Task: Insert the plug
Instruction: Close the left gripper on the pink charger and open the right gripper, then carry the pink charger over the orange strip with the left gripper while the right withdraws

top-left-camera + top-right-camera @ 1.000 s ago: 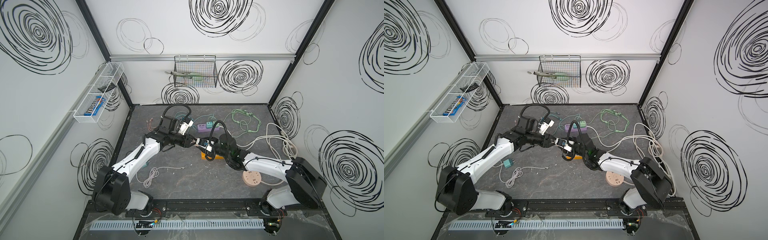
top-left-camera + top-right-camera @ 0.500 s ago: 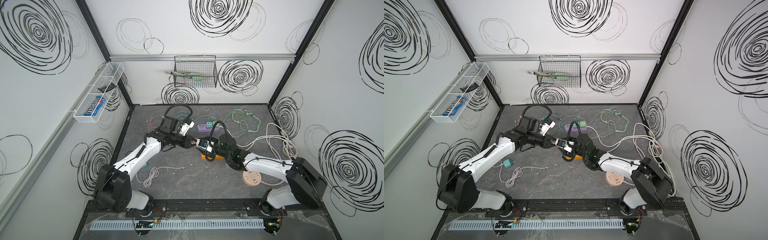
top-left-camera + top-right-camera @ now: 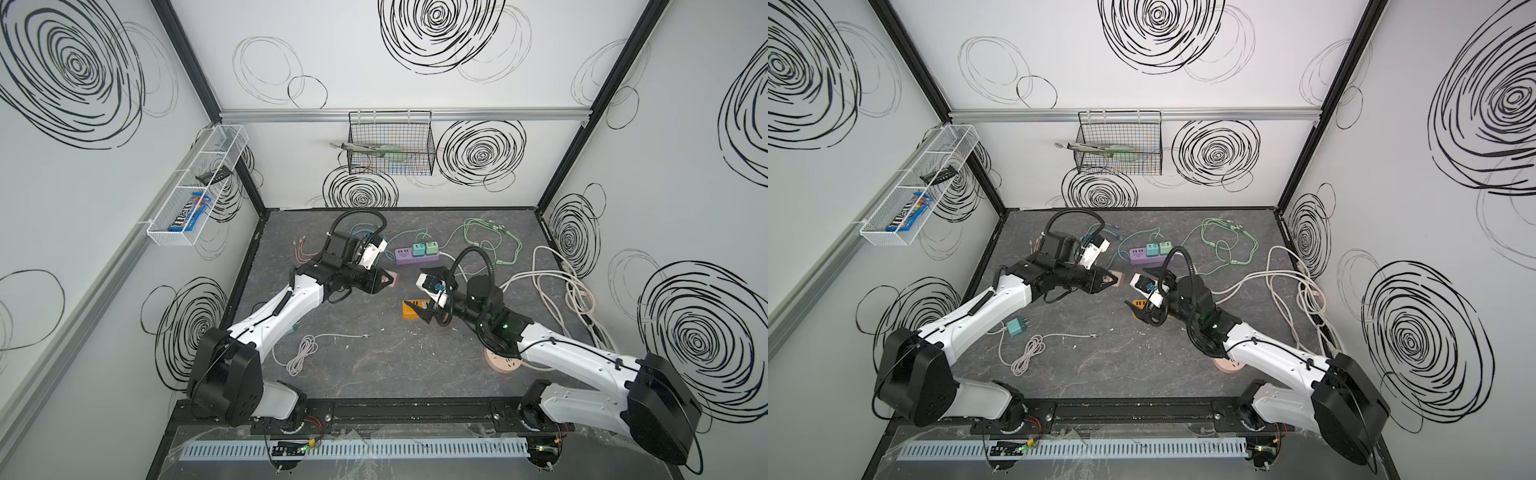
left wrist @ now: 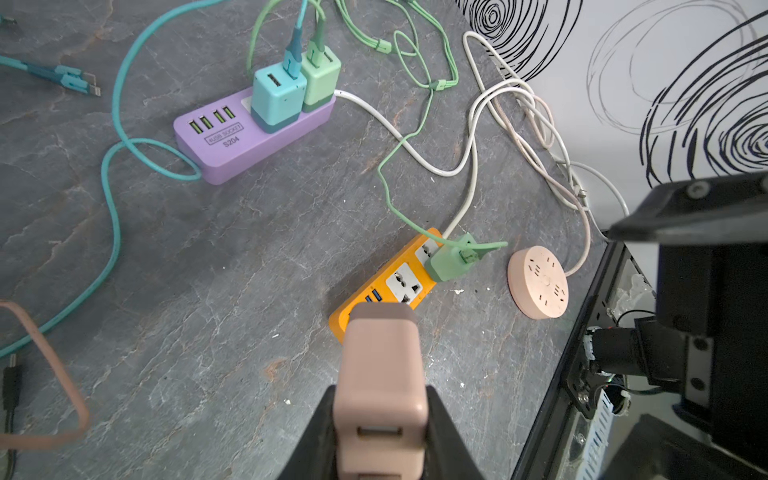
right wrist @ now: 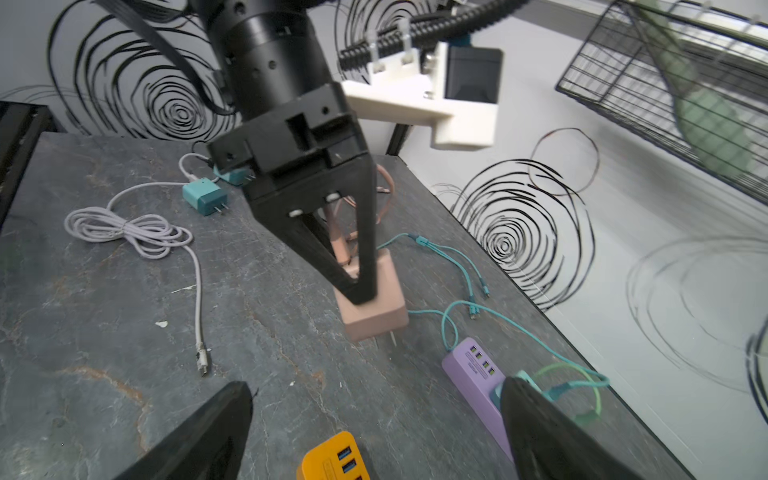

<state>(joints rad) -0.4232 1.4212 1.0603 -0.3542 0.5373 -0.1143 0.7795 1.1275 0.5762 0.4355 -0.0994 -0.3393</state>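
My left gripper (image 3: 384, 279) (image 4: 380, 390) is shut on a pink plug (image 4: 380, 365) (image 3: 1115, 277). It holds the plug above the table. In the right wrist view the pink plug (image 5: 374, 307) has its prongs pointing down, with the left gripper (image 5: 353, 286) clamped on its sides. An orange power strip (image 4: 386, 282) (image 3: 409, 309) lies mid-table with a green plug (image 4: 451, 262) in its far socket. My right gripper (image 3: 413, 289) (image 5: 374, 384) hangs open over the near end of the orange strip (image 5: 332, 457), with nothing between its fingers.
A purple power strip (image 4: 249, 141) (image 3: 415, 255) with teal and green chargers lies behind. A round pink socket (image 4: 538, 282) sits at the front right, under the right arm. White cables (image 3: 557, 286) pile at the right. A teal plug (image 3: 1017, 326) and a coiled white cable (image 3: 299, 353) lie at the front left.
My right gripper's jaws have spread wide apart. The left gripper stays shut on the pink plug, and that arm has hardly moved, but the right arm has shifted and risen a little.
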